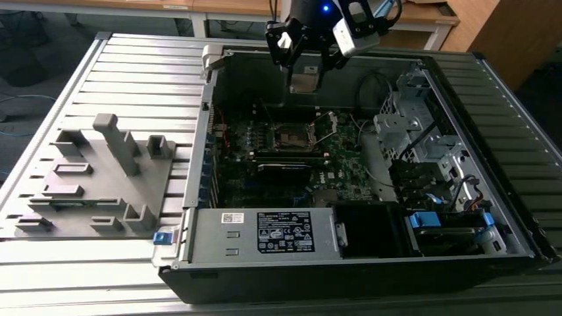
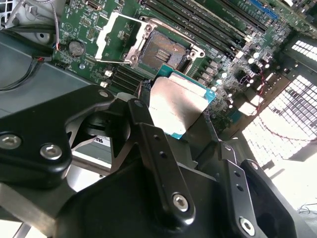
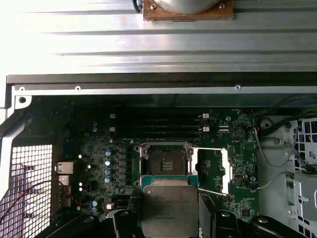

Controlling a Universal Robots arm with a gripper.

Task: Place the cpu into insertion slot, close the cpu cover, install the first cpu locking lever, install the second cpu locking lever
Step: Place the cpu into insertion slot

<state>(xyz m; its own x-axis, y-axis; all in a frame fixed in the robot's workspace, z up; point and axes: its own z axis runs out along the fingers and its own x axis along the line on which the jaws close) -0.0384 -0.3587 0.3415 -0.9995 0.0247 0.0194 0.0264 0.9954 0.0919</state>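
My gripper (image 1: 306,71) hangs above the open computer case (image 1: 422,66) and is shut on the cpu (image 1: 305,82), a flat square chip with a dull grey face. In both wrist views the cpu (image 2: 176,106) (image 3: 169,208) sits between the black fingers (image 2: 143,124), held off the board. Below and beyond it lies the insertion slot (image 3: 164,161) (image 2: 161,49) (image 1: 290,136), uncovered and with nothing in it. The cpu cover (image 3: 210,171) (image 2: 119,37), a silvery frame, is flipped open beside the slot. A thin locking lever (image 3: 213,192) stands loose near the cover.
Memory sticks (image 3: 158,124) run along the board beside the slot. A power supply box (image 1: 263,234) fills the case's near side, and a drive cage (image 1: 422,138) stands at the exterior view's right. A grey fixture block (image 1: 97,178) rests on the slatted metal table (image 1: 131,72).
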